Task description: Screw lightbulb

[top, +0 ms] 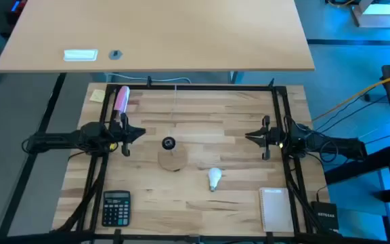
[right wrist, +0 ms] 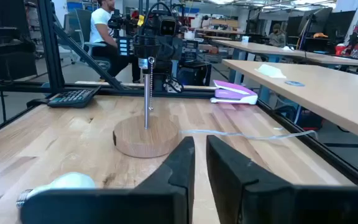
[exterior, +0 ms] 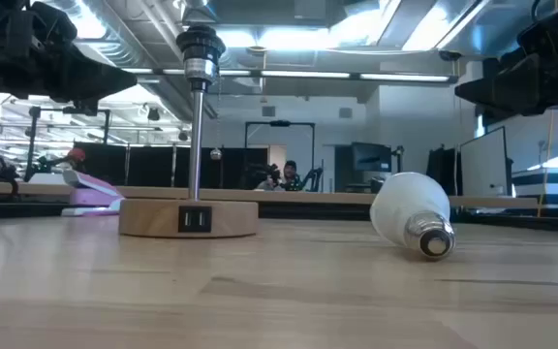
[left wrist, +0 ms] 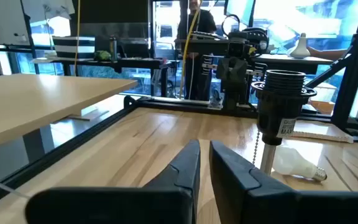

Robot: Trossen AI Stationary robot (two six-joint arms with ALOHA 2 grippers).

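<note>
The white lightbulb (top: pixel 213 177) lies on its side on the table, right of centre, its silvery screw base (exterior: pixel 434 242) toward the near edge; it also shows in the left wrist view (left wrist: pixel 296 163) and the right wrist view (right wrist: pixel 61 185). The black socket (top: pixel 168 143) stands upright on a thin stem on its round wooden disc (top: pixel 172 160), left of the bulb. My left gripper (top: pixel 141 133) hovers left of the socket, shut and empty (left wrist: pixel 204 144). My right gripper (top: pixel 248 137) hovers right of the socket and beyond the bulb, shut and empty (right wrist: pixel 200 140).
A black calculator (top: pixel 116 207) lies at the near left, a white spiral notepad (top: pixel 274 207) at the near right, and a pink object (top: pixel 121 99) and yellow note (top: pixel 97 95) at the far left. A thin cord (right wrist: pixel 247 134) runs from the disc toward the far edge. Black frame rails (top: pixel 279 115) border the table.
</note>
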